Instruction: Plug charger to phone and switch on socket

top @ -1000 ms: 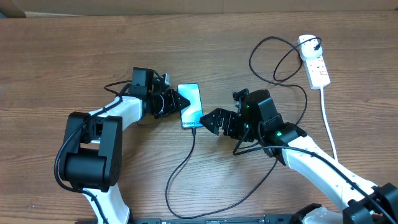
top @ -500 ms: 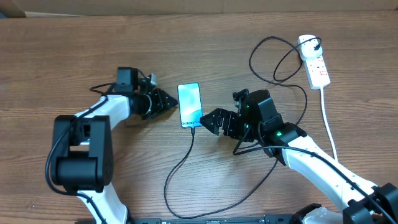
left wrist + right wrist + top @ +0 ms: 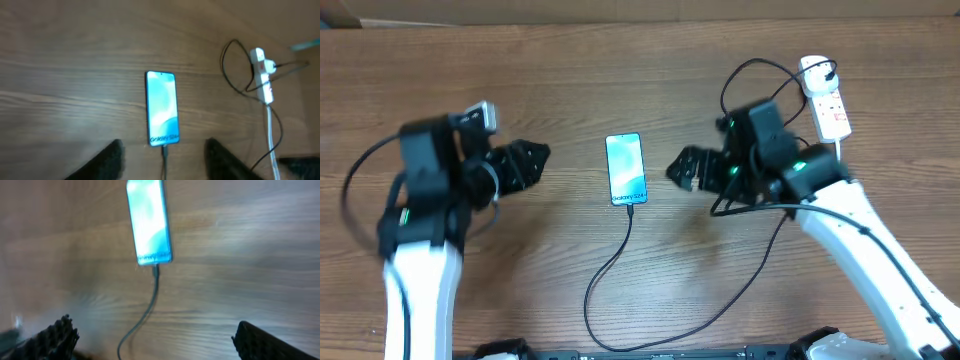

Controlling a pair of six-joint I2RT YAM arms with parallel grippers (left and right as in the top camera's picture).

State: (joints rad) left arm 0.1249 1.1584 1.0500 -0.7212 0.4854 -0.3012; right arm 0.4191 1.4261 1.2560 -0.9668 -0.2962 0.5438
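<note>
- Phone (image 3: pixel 626 168) lay flat and face up near the middle of the table (image 3: pixel 620 60), its long axis running near to far and the lettered end nearest.
- The charger (image 3: pixel 628 232) had its connector (image 3: pixel 632 204) seated in that near end. Its black cable trailed toward the near edge, swept right and climbed to the far right.
- The plug (image 3: pixel 828 72) sat at the far end of the socket (image 3: pixel 828 105), so the plugging-in looked done.
- The socket lay at the far right, well apart from the phone, with its long axis also roughly near to far. Whether its switch was on could not be told from these views.
- The right gripper (image 3: pixel 682 170) hung just right of the phone and pointed left at it. Its fingers (image 3: pixel 55 335) were spread wide with nothing between them.
- The left gripper (image 3: pixel 535 160) hung left of the phone, clear of it. Its wrist view showed both dark fingers parted and empty.
- The next move turned on one relation. The socket lay to the far right of the right gripper, behind the way it faced, and much farther from the left gripper.
- In my judgement the right arm was the one to turn and press the switch.
</note>
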